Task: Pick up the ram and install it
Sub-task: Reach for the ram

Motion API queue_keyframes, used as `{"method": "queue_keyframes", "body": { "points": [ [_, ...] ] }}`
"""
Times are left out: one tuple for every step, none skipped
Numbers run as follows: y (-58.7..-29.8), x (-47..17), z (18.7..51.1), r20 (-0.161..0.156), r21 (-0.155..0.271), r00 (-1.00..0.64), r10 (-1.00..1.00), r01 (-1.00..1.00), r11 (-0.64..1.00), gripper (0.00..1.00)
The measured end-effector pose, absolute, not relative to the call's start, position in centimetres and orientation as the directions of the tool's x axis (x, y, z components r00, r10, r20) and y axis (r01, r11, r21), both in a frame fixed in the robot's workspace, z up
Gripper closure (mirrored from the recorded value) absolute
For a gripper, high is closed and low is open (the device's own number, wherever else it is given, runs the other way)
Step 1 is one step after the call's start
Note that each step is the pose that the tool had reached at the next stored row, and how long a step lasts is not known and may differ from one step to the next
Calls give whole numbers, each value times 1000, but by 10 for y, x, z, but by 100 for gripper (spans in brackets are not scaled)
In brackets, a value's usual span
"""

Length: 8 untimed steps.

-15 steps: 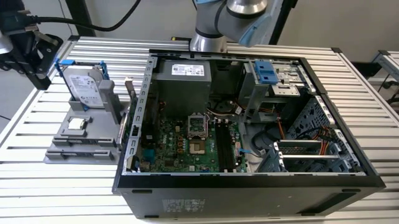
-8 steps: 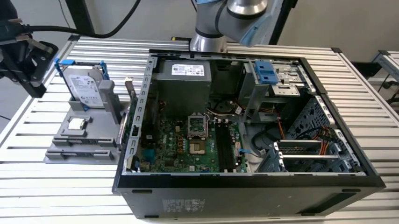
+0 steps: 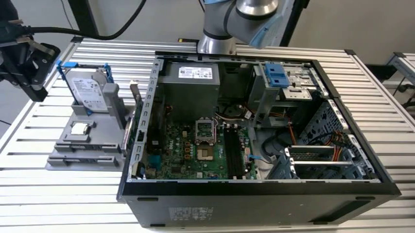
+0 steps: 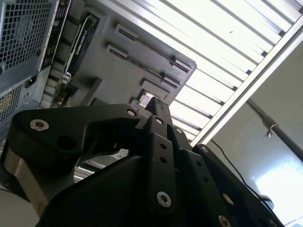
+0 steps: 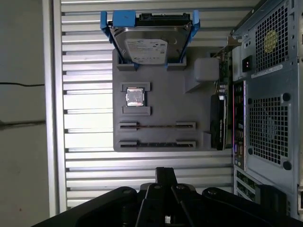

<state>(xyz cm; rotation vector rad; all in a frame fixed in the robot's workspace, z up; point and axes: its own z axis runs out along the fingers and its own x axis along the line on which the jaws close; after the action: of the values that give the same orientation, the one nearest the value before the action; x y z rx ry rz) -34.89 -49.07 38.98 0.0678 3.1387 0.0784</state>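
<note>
The ram [image 5: 156, 144] stands on edge in a slotted grey fixture [image 5: 161, 111] beside the computer case [image 5: 270, 94], probably so its top edge can be pinched; seen edge-on, it is a thin dark strip. The gripper [image 5: 165, 171] hovers near it, jaws drawn together, holding nothing.

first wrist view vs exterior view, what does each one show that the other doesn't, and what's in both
First wrist view: the rear panel of the computer case with its vent grilles, and the ram standing on edge in a slot of the grey tray. Exterior view: the case's open inside, with motherboard, power supply and the arm's base. Both: that tray, the hard drive, processor chip, slatted table and the gripper, holding nothing.
</note>
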Motion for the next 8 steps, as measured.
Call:
{"method": "queue_keyframes", "body": {
  "points": [
    [-491,-349,390,0,50,-999,43,43,998,100],
    [-491,-349,390,0,50,-999,43,43,998,100],
    [-491,-349,390,0,50,-999,43,43,998,100],
    [-491,-349,390,0,50,-999,42,42,998,100],
    [-491,-349,390,0,50,-999,34,34,998,100],
    [-491,-349,390,0,50,-1000,19,19,999,100],
    [-491,-349,390,0,50,-1000,1,1,999,100],
    [-491,-349,390,0,50,-1000,-17,-17,999,100]
  ]
}}
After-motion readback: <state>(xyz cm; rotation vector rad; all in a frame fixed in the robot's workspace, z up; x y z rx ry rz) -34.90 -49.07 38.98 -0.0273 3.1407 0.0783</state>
